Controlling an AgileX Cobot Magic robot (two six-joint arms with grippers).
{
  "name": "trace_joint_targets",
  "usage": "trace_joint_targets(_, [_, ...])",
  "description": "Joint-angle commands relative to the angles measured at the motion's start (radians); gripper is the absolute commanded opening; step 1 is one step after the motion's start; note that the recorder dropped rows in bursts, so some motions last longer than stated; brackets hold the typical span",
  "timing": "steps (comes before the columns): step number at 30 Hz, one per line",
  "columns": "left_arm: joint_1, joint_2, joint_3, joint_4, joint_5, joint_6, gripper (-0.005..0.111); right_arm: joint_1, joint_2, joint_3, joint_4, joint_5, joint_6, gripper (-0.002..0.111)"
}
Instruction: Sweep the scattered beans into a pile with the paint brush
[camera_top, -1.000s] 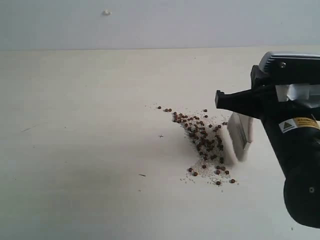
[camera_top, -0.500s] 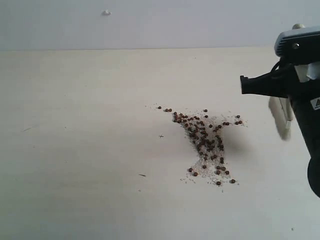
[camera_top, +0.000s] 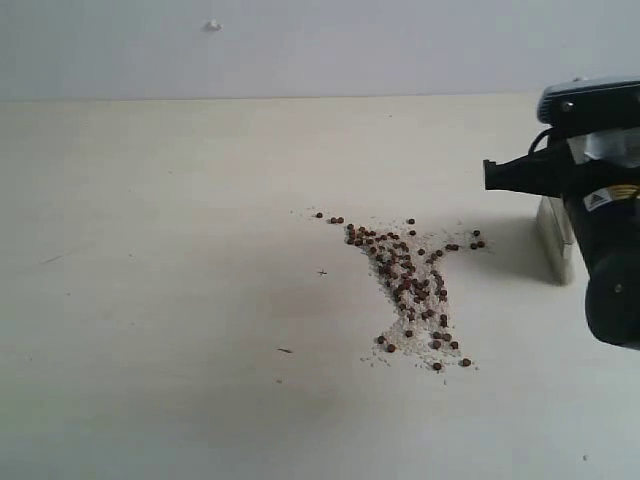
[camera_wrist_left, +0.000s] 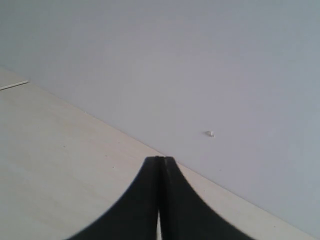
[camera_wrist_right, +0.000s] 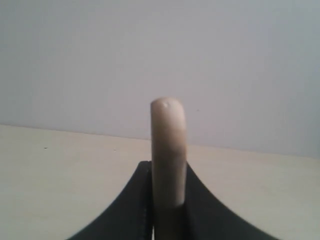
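Note:
The beans (camera_top: 410, 280) lie as a loose dark reddish-brown streak with whitish crumbs in the middle of the pale table, with a few strays (camera_top: 476, 240) toward the right. The paint brush (camera_top: 556, 240) hangs at the right edge of the exterior view, its whitish bristles down near the table, right of the beans and apart from them. My right gripper (camera_top: 560, 190) is shut on the brush. In the right wrist view the cream handle (camera_wrist_right: 168, 150) stands up between the black fingers (camera_wrist_right: 134, 210). My left gripper (camera_wrist_left: 160, 165) is shut and empty, out of the exterior view.
The pale table (camera_top: 160, 300) meets a grey wall (camera_top: 300, 50) at the back. A small white speck (camera_top: 213, 25) sits on the wall. A tiny dark mark (camera_top: 322, 272) lies left of the beans.
The right gripper has carried the brush away to the right, off the beans, then lowered it a little. A few beans at the right of the streak now show, uncovered.

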Motion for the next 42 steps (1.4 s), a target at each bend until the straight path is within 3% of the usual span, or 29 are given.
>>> trace_joint_targets(1, [0.001, -0.007, 0.003, 0.008, 0.002, 0.001, 0.000, -0.005, 0.070, -0.077, -0.159, 0.056, 0.068, 0.000])
trace_joint_targets(6, [0.001, -0.007, 0.003, 0.008, 0.002, 0.001, 0.000, -0.005, 0.081, -0.145, -0.231, 0.182, 0.254, 0.000])
trace_joint_targets(13, [0.001, -0.007, 0.003, 0.008, 0.002, 0.001, 0.000, -0.005, 0.081, -0.167, -0.320, 0.219, 0.485, 0.000])
trace_joint_targets(20, [0.001, -0.007, 0.003, 0.008, 0.002, 0.001, 0.000, -0.005, 0.081, -0.175, -0.320, 0.238, 0.588, 0.000])
trace_joint_targets(27, [0.001, -0.007, 0.003, 0.008, 0.002, 0.001, 0.000, -0.005, 0.032, -0.167, -0.278, 0.229, 0.511, 0.000])
trace_joint_targets(38, [0.001, -0.007, 0.003, 0.008, 0.002, 0.001, 0.000, -0.005, -0.291, -0.062, -0.249, 0.331, 0.454, 0.000])
trace_joint_targets(42, [0.001, -0.007, 0.003, 0.008, 0.002, 0.001, 0.000, -0.005, -0.369, 0.042, -0.396, 0.338, 0.687, 0.000])
